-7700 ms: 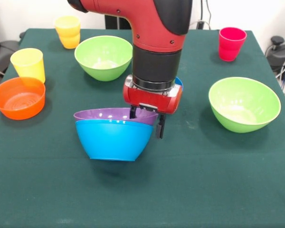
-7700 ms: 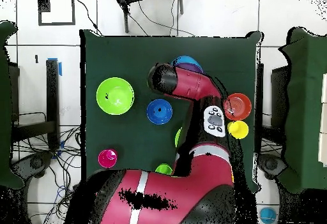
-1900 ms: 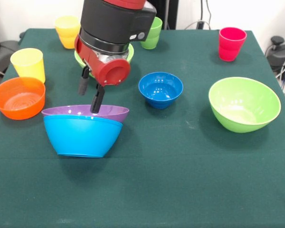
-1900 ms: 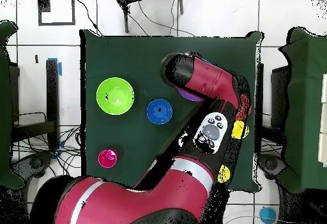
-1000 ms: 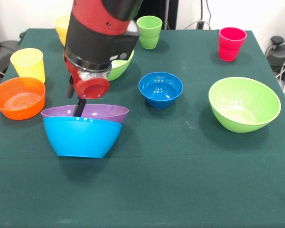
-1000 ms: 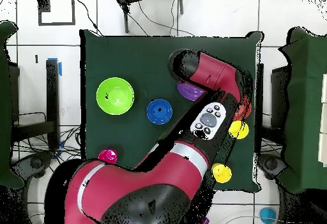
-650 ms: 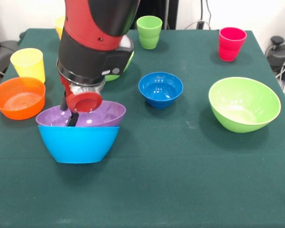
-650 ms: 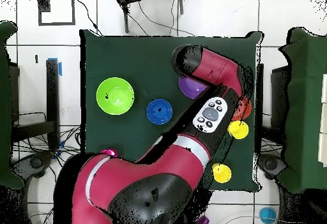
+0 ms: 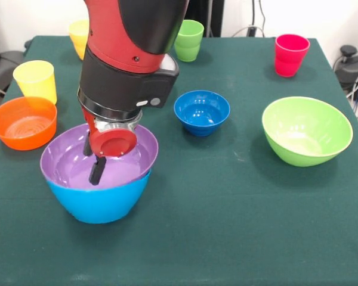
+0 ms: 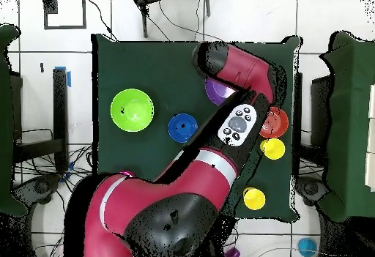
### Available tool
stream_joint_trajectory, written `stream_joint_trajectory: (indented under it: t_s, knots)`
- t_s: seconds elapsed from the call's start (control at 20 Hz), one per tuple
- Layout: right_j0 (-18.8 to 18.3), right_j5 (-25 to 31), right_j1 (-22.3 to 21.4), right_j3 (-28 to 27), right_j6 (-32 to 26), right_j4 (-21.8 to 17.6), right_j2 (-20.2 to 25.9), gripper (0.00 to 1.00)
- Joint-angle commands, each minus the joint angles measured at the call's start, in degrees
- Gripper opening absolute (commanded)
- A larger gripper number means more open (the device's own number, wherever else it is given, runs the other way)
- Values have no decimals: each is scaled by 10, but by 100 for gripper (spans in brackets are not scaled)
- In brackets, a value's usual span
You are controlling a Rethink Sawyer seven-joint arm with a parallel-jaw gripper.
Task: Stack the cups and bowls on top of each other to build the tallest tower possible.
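Note:
A wide purple bowl (image 9: 122, 164) sits nested in a large blue bowl (image 9: 98, 202), and the pair tips toward the camera. My gripper (image 9: 92, 159) reaches down into the purple bowl, its two black fingers (image 9: 96, 171) apart and open, with nothing seen between them. The small blue bowl (image 9: 201, 111) stands to the right, and a large light green bowl (image 9: 306, 130) further right. At the left are the orange bowl (image 9: 24, 122) and the yellow cup (image 9: 35, 80). In the overhead view the arm hides the gripper, and only an edge of the purple bowl (image 10: 217, 91) shows.
Along the far edge stand an orange-yellow cup (image 9: 77, 33), a light green cup (image 9: 189, 39) and a red cup (image 9: 290, 55). The overhead view shows the green bowl (image 10: 132, 110), small blue bowl (image 10: 182, 128), orange bowl (image 10: 277, 122) and two yellow cups (image 10: 272, 149).
The gripper has risen a little, still at the purple bowl. The purple and blue pair has tipped toward the camera and slid slightly left, so the purple inside now shows.

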Motion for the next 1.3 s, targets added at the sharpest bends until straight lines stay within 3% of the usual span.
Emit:
stream_joint_trajectory:
  t_s: [0.05, 1.05, 1.3]
  knots:
    - [-3, 72, 17, -35, 125, 16, 37, 100]
    - [-8, 70, 50, -69, 132, 40, 10, 100]
    - [-30, 24, 87, -98, 98, 43, 29, 100]
